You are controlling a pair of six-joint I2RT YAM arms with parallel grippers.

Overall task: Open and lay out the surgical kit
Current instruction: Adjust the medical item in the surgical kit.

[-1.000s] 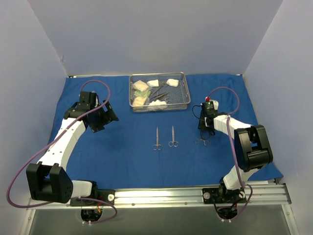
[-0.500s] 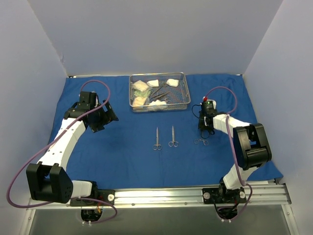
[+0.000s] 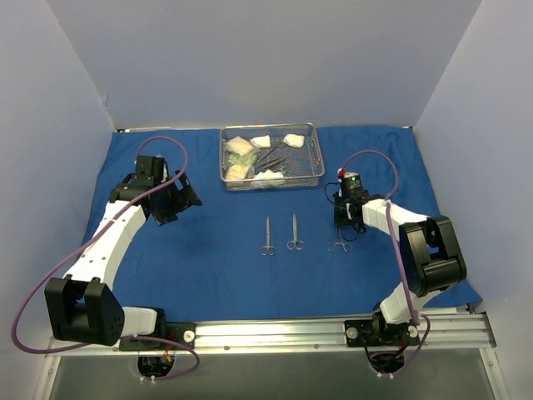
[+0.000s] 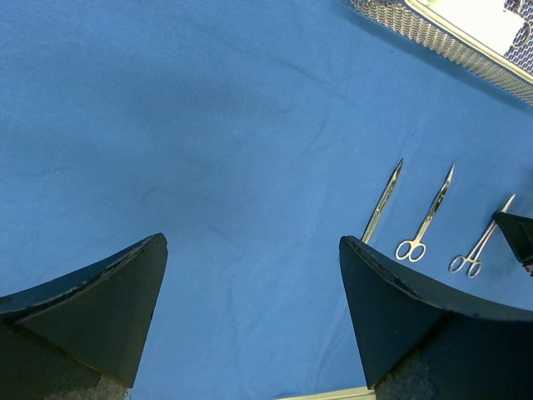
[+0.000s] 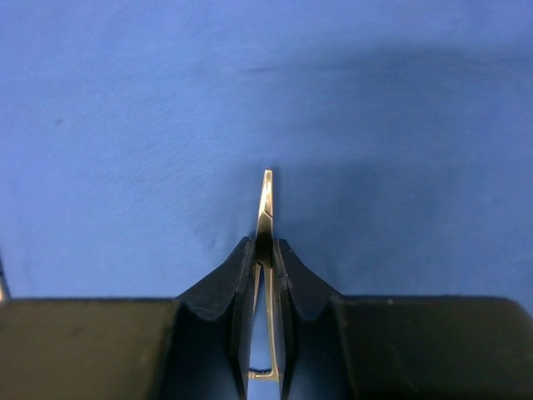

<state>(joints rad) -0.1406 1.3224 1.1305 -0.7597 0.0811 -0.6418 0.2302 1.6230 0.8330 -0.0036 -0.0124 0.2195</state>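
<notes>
On the blue drape (image 3: 208, 258), just right of the two small scissors (image 3: 267, 236) lying side by side, the right gripper (image 5: 264, 250) is clamping onto a third ring-handled instrument (image 5: 266, 204). Its jaws have narrowed from partly open to nearly shut within the last second. It is probably straightening this piece into the row. The left gripper (image 4: 252, 250) is hovering wide open and empty, while the mesh tray (image 3: 271, 127) is holding the remaining gauze and tools.

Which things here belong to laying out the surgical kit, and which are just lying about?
Job: blue drape, mesh tray, gauze pads, two laid-out scissors, ring-handled instrument in the right gripper.
Not the job: purple cables, mounting rail.
</notes>
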